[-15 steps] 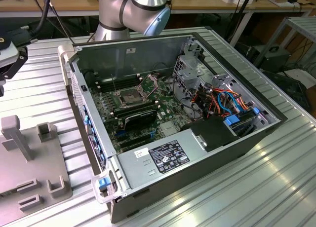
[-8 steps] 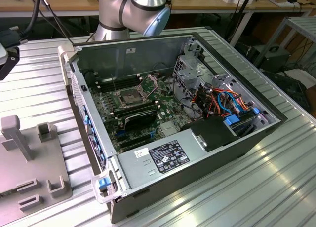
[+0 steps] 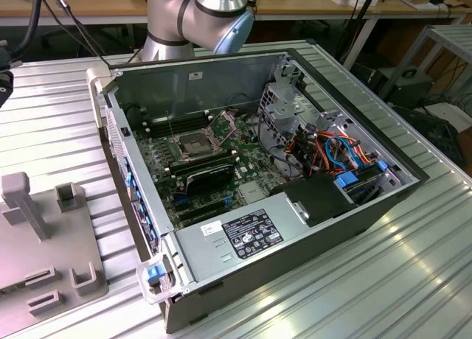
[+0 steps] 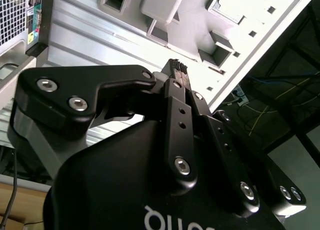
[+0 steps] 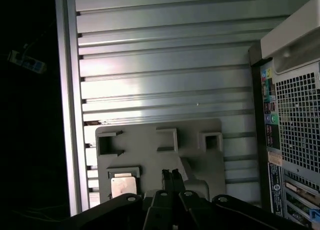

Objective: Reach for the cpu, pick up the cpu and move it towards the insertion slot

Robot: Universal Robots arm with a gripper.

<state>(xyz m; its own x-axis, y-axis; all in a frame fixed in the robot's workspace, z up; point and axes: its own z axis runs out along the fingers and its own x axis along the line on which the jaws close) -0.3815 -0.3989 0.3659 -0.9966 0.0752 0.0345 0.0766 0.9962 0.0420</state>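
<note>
The cpu [image 5: 123, 186], a small pale silvery square, lies in a notch of the grey plastic block [image 5: 150, 145] in the first wrist view. My gripper [image 5: 171, 174] hangs above that block, a short way to the side of the cpu and not touching it. In both wrist views its two black fingers are pressed together with nothing between them; the second wrist view shows the gripper [image 4: 177, 69] over the pale block [image 4: 160, 7]. The insertion slot [image 3: 190, 145], a metal-framed square socket with a dark centre, sits on the motherboard inside the open computer case [image 3: 332, 228] in the exterior view.
The grey block [image 3: 44, 236] with upright posts lies on the ribbed metal table [image 3: 413, 280] at the exterior view's left, beside the case. Inside the case are a drive cage [image 3: 284, 107], coloured cables [image 3: 332, 151] and a power supply [image 3: 243, 236]. The arm's base [image 3: 195, 18] stands behind the case.
</note>
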